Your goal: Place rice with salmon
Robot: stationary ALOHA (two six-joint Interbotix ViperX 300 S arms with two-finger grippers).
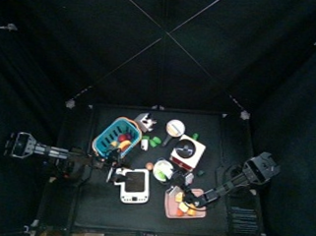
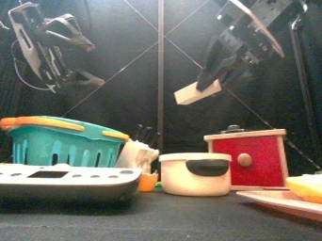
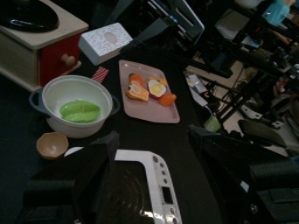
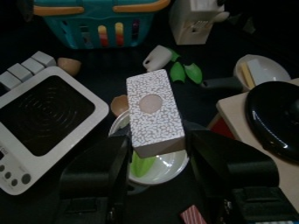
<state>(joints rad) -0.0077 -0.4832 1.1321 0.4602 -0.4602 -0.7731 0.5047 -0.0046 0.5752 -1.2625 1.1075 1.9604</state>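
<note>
Top view: right gripper (image 1: 197,196) over white bowl; move over pink plate (image 1: 185,212) at table's 5 o'clock; lower straight — set rice just beside salmon (image 1: 190,200).

Front view: rice block (image 2: 198,89) aloft, tilted; level before release.

Left wrist view: left gripper (image 3: 146,156) wide open, empty, above scale (image 3: 126,188).

Right wrist view: jaws fairly wide — clamped on rice block's sides, white bowl (image 4: 152,166) beneath.

Black table (image 1: 235,220): scale (image 1: 132,185), basket (image 1: 117,136), tray (image 1: 186,202)
</note>
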